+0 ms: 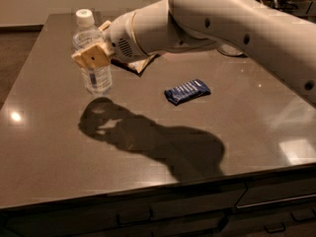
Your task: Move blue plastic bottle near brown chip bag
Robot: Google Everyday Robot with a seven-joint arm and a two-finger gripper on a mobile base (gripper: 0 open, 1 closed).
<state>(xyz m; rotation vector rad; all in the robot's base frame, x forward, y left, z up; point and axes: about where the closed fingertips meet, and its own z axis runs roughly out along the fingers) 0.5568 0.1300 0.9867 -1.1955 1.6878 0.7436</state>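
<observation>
The blue plastic bottle (98,80), clear with a white cap, is upright at the table's far left. My gripper (90,53) is shut on its middle, one tan finger pad (94,57) facing the camera. The bottle's base seems slightly above the tabletop, its shadow offset below. The brown chip bag (142,63) lies just right of and behind the bottle. It is mostly hidden by my white arm (207,19), with only a brown and cream corner showing.
A dark blue flat snack bar wrapper (187,91) lies at the table's middle. The dark table (59,172) ends in a front edge with drawers below. The arm's shadow falls across the table's middle. Cluttered items stand at the far right corner.
</observation>
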